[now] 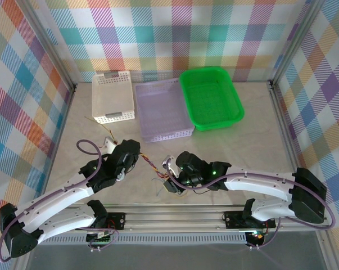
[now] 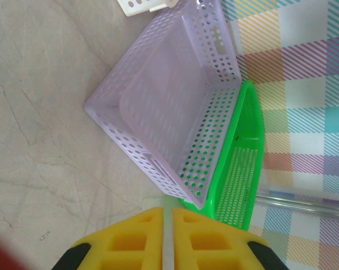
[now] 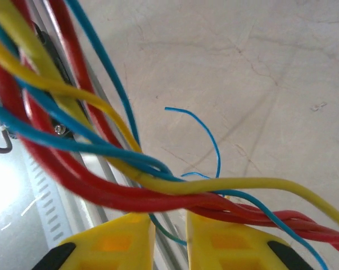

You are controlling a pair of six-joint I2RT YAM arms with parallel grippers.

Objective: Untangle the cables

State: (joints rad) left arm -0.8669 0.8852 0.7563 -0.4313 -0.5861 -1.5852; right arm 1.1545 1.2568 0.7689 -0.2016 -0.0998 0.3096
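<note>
The cables (image 3: 158, 191), red, yellow and blue, are twisted into one bundle above the marble table (image 3: 259, 73), so we judge nearly all the untangling is left. The bundle crosses just beyond the right gripper (image 3: 169, 222), whose fingers are slightly parted around one blue strand. The left gripper (image 2: 168, 216) is almost closed; whether it is on a wire, we cannot tell.

A robotics lab test cell: a marble-patterned tabletop (image 1: 242, 152) fenced by aluminium frame posts (image 1: 52, 45) and plaid backdrop walls (image 1: 158, 34), with two robot arms (image 1: 259, 185) bolted to a metal rail (image 1: 175, 216).
</note>
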